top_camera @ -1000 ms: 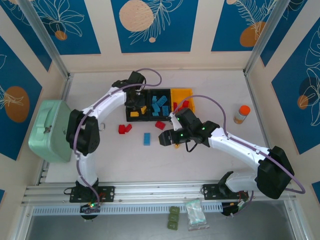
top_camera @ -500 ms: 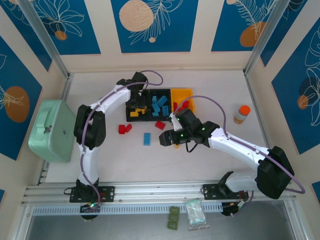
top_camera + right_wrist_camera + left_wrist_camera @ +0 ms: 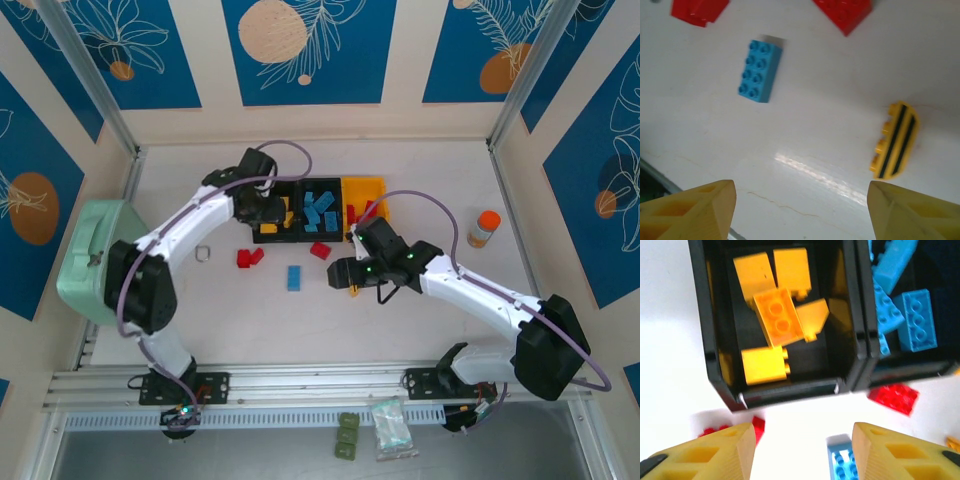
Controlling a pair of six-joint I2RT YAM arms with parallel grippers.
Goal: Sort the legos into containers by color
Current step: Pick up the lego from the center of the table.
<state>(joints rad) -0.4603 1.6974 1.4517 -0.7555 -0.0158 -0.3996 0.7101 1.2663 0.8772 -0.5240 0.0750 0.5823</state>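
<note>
Both pairs of jaws released, empty, over white table (image 3: 250, 320) amid blue leaf-patterned wall panels (image 3: 300, 60)

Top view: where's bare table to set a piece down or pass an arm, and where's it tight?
Free: the strip between the bins and the back wall; the patch between the yellow bin and the orange-capped bottle; the near table between the blue brick and the rail. Crowded: just in front of the bins, with red bricks and that blue brick.
</note>
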